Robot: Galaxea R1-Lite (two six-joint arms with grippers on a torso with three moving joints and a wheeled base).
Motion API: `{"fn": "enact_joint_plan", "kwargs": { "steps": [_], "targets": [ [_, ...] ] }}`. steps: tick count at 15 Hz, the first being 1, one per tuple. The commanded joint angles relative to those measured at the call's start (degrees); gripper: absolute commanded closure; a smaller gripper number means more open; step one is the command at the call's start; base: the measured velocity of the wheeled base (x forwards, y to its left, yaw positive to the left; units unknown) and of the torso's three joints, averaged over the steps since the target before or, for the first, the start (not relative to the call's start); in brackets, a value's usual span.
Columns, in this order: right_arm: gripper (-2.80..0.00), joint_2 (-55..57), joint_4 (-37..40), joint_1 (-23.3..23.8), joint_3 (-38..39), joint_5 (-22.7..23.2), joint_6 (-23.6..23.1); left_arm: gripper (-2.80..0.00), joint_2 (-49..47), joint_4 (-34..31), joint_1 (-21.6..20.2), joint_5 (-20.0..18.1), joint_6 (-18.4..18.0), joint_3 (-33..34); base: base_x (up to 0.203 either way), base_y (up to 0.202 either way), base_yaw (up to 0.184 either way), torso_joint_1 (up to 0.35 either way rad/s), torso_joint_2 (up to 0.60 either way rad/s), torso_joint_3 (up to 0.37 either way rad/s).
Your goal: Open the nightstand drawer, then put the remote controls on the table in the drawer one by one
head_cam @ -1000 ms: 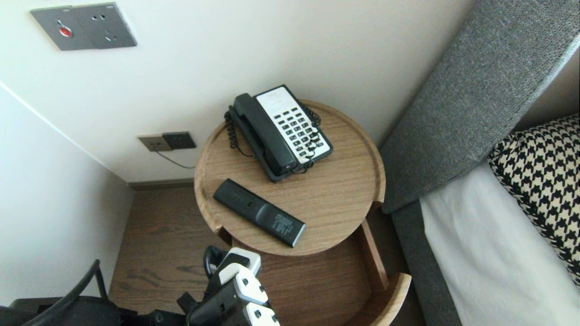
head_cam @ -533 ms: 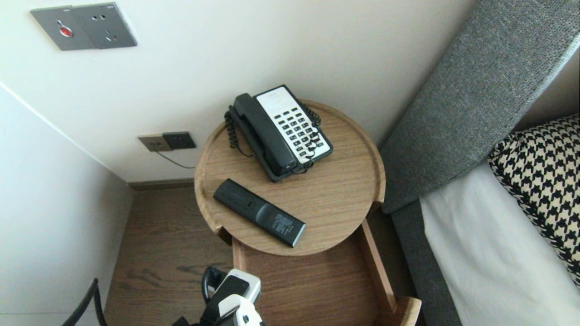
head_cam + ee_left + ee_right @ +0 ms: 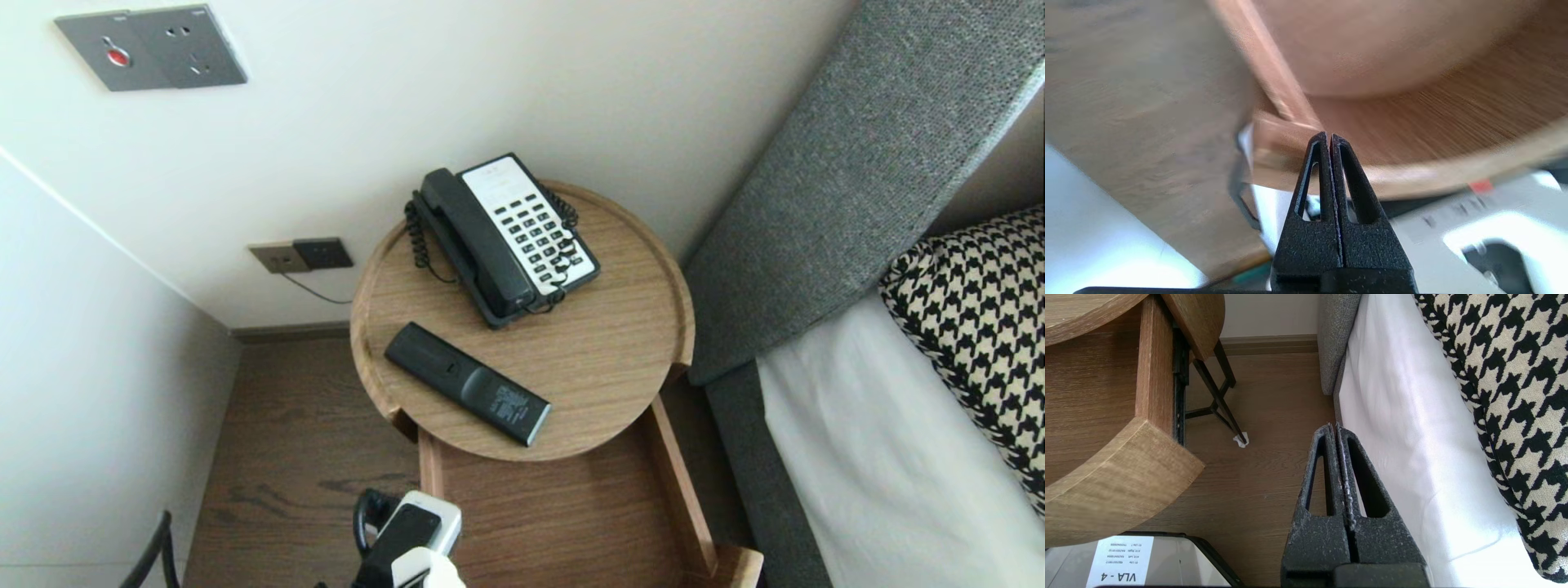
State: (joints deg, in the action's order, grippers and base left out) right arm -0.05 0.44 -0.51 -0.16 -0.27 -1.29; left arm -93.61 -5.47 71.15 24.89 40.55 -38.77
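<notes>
A round wooden bedside table [image 3: 608, 351] carries a black and white desk phone [image 3: 506, 237] and a black remote [image 3: 465, 384]. Under its top a wooden drawer [image 3: 673, 482] stands pulled out, with nothing in it. My left arm [image 3: 408, 543] shows at the bottom edge, beside the drawer's left front corner. In the left wrist view the left gripper [image 3: 1329, 135] is shut and holds nothing. Its tips are at the drawer's corner [image 3: 1278, 134]; contact cannot be made out. My right gripper [image 3: 1333, 425] is shut and parked above the floor, between the drawer front [image 3: 1118, 477] and the bed [image 3: 1404, 416].
A grey headboard [image 3: 857, 163], white bed [image 3: 882, 457] and houndstooth pillow [image 3: 980, 327] fill the right side. Wall sockets [image 3: 302, 255] sit behind the table, with another wall close on the left. The table's black legs [image 3: 1220, 400] stand on a wooden floor [image 3: 294, 441].
My left arm has drawn back towards the bottom edge of the head view, and the drawer has slid further out with it. The right arm has stayed still.
</notes>
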Motion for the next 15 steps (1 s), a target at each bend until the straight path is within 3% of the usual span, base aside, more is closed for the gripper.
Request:
{"fn": "enact_joint_plan", "kwargs": {
  "steps": [1, 4, 7, 8, 12, 15],
  "targets": [
    [0.0, -0.4, 0.0, 0.0, 0.0, 0.0, 0.0, 0.0, 1.7, -0.3, -1.7, 3.3, 0.0, -0.4, 0.0, 0.0, 0.0, 0.0, 0.0, 0.0],
    [0.0, -0.3, 0.0, 0.0, 0.0, 0.0, 0.0, 0.0, 4.5, -2.2, -8.8, 3.6, -0.6, -2.3, 0.0, 0.0, 0.0, 0.0, 0.0, 0.0],
    [0.0, -0.4, 0.0, 0.0, 0.0, 0.0, 0.0, 0.0, 8.6, -10.3, -17.3, 2.5, -2.3, -9.6, 0.0, 0.0, 0.0, 0.0, 0.0, 0.0],
    [0.0, -0.3, 0.0, 0.0, 0.0, 0.0, 0.0, 0.0, 10.2, -12.7, -19.7, 1.6, -5.0, -11.3, 0.0, 0.0, 0.0, 0.0, 0.0, 0.0],
    [0.0, -0.3, 0.0, 0.0, 0.0, 0.0, 0.0, 0.0, 14.9, -14.8, -25.4, 0.9, -23.5, -12.9, 0.0, 0.0, 0.0, 0.0, 0.0, 0.0],
    [0.0, -0.4, 0.0, 0.0, 0.0, 0.0, 0.0, 0.0, 14.0, -18.1, -26.7, 1.3, -24.7, -19.0, 0.0, 0.0, 0.0, 0.0, 0.0, 0.0]
  ]
}}
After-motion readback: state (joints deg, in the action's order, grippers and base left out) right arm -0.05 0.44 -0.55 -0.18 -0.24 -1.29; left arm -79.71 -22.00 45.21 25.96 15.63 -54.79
